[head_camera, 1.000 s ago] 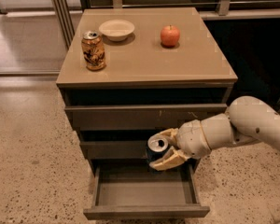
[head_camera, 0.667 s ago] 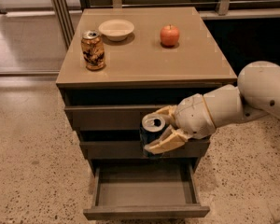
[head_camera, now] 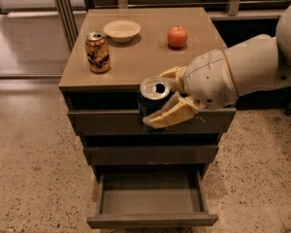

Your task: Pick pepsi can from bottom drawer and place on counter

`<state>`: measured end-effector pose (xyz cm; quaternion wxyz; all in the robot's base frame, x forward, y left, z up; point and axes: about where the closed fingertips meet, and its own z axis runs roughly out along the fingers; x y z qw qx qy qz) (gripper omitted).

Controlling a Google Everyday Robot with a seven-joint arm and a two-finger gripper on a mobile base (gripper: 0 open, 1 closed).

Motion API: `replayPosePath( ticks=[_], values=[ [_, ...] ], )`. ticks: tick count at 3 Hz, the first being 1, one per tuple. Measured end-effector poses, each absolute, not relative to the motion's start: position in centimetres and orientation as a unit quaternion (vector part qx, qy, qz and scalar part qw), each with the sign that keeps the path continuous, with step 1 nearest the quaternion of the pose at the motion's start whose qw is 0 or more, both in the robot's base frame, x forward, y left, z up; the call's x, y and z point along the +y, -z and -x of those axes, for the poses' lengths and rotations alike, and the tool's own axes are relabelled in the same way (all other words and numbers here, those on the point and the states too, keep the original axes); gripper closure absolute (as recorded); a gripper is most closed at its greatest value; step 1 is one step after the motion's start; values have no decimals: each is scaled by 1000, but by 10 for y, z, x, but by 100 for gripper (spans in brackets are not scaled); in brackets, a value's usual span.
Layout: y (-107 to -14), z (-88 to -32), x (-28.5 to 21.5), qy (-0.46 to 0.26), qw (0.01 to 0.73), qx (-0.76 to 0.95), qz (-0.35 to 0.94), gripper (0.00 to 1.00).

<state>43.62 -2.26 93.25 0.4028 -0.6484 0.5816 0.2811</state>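
My gripper (head_camera: 167,96) is shut on the pepsi can (head_camera: 153,101), a dark blue can with a silver top and pull-tab opening. It holds the can upright in the air in front of the cabinet, level with the front edge of the counter (head_camera: 145,57) and over the top drawer's front. One tan finger (head_camera: 172,114) crosses the can's front low down, the other (head_camera: 172,74) sits behind it. The bottom drawer (head_camera: 152,198) is pulled out below, and its grey inside holds nothing.
On the counter stand a gold-and-brown patterned can (head_camera: 97,51) at the left, a white bowl (head_camera: 121,30) at the back and a red apple (head_camera: 177,36) at the back right. Speckled floor surrounds the cabinet. A dark shelf unit runs behind it.
My gripper has risen with the pepsi can from just above the open bottom drawer to the level of the counter's front edge.
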Motion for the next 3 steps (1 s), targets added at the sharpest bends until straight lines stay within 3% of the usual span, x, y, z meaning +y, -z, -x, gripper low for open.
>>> replayPosePath(
  ticks=[1,3],
  values=[
    [-932,-436,-22,-281,402,582,649,100],
    [-935,-489,-61,-202,421,646,604,100]
  ],
)
